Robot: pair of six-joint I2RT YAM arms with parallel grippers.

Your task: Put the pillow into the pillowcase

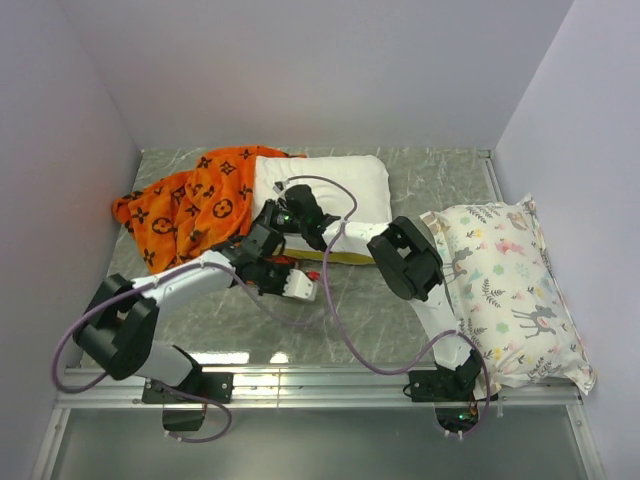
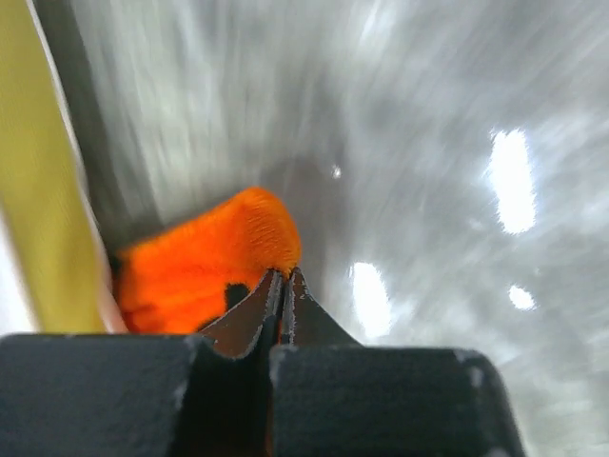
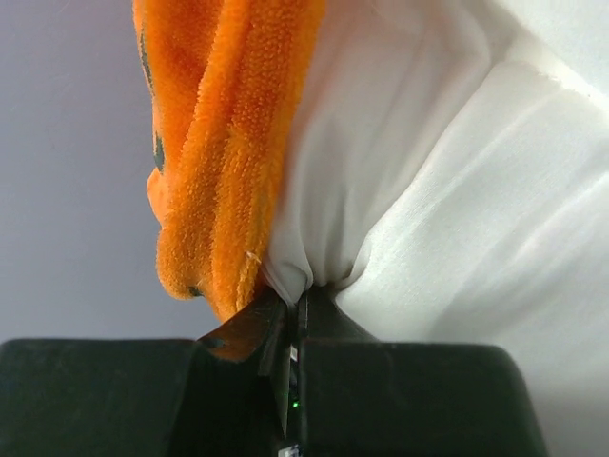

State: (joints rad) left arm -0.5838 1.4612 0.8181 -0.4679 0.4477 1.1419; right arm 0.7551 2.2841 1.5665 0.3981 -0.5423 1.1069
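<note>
Closest to the lens in both wrist views were the black fingers. The left gripper [image 2: 284, 278] had its jaws pressed together with a fold of the pillowcase [image 2: 205, 262] bunched right at the tips, so it looked clamped on that orange fabric. That whole shot was smeared though, so not much else was readable apart from a yellow band [image 2: 38, 190] down the left edge.

The right gripper [image 3: 293, 297] was pinched tight on the pillow [image 3: 447, 190], with the white cloth puckering into the tips. The orange hem sat right against one finger. Couldn't tell if it was caught too.

From above, the pillow [image 1: 340, 185] lay at the far middle of the table [image 1: 440, 180], and the pillowcase [image 1: 190, 205] was crumpled to its left, lapping over that end. Both wrists crowded over the join, so whether the corner was inside the case was hidden.

A deer-print pillow [image 1: 510, 285] lay along the right side, its near corner poking past the metal rail [image 1: 320, 378]. The surface was grey marbled and glossy with light glare, boxed in by plain pale walls [image 1: 320, 70].
</note>
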